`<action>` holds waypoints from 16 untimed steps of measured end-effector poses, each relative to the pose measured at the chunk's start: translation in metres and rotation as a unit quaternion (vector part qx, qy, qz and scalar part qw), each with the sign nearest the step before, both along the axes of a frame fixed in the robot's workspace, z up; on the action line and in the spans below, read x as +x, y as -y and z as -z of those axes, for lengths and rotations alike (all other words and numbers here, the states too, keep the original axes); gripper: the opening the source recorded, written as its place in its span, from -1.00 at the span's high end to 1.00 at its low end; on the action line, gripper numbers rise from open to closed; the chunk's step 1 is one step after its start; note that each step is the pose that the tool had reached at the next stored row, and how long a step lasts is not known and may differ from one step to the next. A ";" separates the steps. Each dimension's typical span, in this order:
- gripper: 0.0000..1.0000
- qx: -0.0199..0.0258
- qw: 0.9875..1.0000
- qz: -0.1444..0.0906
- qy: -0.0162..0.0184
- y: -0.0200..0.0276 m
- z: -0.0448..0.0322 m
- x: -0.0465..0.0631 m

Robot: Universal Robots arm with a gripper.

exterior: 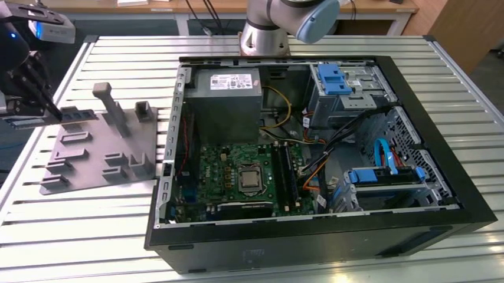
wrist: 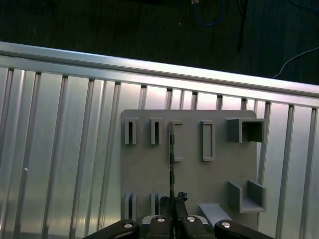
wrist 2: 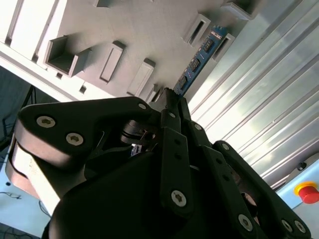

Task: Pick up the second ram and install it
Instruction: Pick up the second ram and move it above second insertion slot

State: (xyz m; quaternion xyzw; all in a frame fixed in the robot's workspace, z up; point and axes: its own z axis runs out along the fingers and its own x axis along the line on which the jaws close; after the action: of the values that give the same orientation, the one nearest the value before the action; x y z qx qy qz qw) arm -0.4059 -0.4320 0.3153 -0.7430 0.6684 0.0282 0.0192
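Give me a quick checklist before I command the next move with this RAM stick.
1. End effector shut on the second ram: ok, it pinches the stick near its middle in the exterior view.
2. Stick in line with the end effector: ok, edge-on and straight in the first wrist view.
3. Stick clear of the grey fixture plate: ok, it is held well above the plate's holders.
4. Route to the open computer case: cannot tell, the plate's tall post stands between in the exterior view.
5. Free black slot on the motherboard: cannot tell.
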 end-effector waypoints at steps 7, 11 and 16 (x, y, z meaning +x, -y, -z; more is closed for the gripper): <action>0.72 0.000 1.000 0.000 0.000 0.0000 -0.0076 0.000; 0.72 0.001 1.000 0.000 0.000 0.0000 -0.0119 0.000; 0.72 0.001 1.000 0.000 0.000 0.0000 -0.0175 0.000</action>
State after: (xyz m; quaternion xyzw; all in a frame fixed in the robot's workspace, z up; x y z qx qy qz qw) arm -0.4059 -0.4320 0.3327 -0.7430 0.6684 0.0287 0.0199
